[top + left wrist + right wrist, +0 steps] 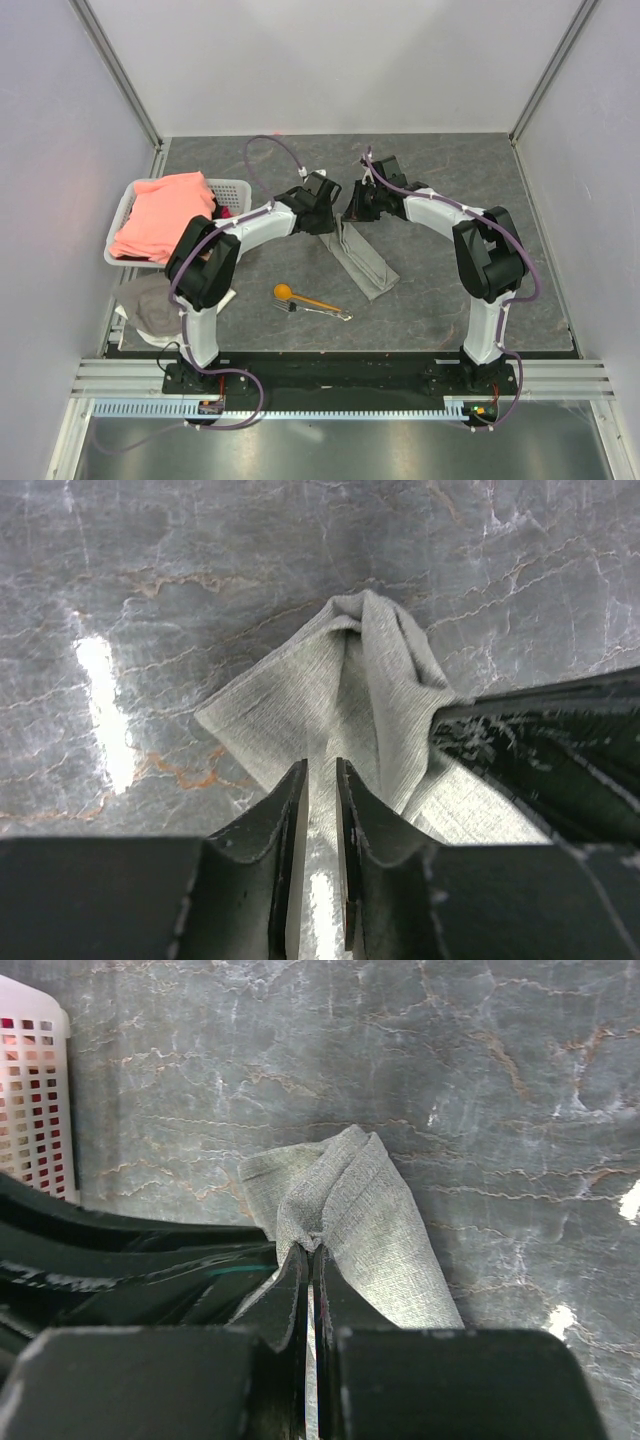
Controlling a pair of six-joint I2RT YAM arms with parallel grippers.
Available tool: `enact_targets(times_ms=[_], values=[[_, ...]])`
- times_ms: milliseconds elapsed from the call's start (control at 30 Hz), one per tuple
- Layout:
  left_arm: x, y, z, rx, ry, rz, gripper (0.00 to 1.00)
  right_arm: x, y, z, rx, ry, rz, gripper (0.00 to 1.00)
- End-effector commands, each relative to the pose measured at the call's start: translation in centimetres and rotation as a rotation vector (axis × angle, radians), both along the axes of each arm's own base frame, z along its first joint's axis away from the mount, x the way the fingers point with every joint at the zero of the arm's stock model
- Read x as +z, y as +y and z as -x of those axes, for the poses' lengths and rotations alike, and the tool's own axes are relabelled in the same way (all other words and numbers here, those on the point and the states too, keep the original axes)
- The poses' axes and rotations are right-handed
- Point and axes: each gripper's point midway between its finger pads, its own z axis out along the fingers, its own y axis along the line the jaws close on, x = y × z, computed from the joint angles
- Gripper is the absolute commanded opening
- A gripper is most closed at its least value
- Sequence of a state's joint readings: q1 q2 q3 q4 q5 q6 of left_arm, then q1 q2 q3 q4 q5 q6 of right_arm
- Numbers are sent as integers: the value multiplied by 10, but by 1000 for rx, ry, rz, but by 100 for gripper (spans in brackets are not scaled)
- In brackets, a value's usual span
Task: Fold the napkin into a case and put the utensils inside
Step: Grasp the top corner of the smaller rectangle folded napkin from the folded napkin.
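On tbl: 1 napkin, 1 spoon, 1 fork.

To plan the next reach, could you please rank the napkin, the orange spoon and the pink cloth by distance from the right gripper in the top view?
1. napkin, pinched in the right gripper, mid-view.
2. orange spoon, down and left in the view.
3. pink cloth, on the basket, far left.

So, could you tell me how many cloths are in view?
4: the grey napkin mid-table, a salmon-pink cloth over the white basket, and a grey-brown cloth on a white one by the left arm's base. More may lie beneath the pink one.
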State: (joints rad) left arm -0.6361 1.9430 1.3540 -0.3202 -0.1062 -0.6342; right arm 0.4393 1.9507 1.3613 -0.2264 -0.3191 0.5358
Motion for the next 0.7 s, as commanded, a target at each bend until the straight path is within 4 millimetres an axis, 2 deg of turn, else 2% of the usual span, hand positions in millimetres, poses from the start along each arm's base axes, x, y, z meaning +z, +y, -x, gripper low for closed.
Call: enact_targets(times_ms=[0,233,667], values=[[2,-7,-12,-14,-31,-33,24,18,6,0,13,-36,-52,0],[-8,-9,-17,-6,-20,-91,27,16,8,1,22,-30,-60,0],[-1,1,-14,33,-113,-289,35,13,8,2,30,-27,-60,0]])
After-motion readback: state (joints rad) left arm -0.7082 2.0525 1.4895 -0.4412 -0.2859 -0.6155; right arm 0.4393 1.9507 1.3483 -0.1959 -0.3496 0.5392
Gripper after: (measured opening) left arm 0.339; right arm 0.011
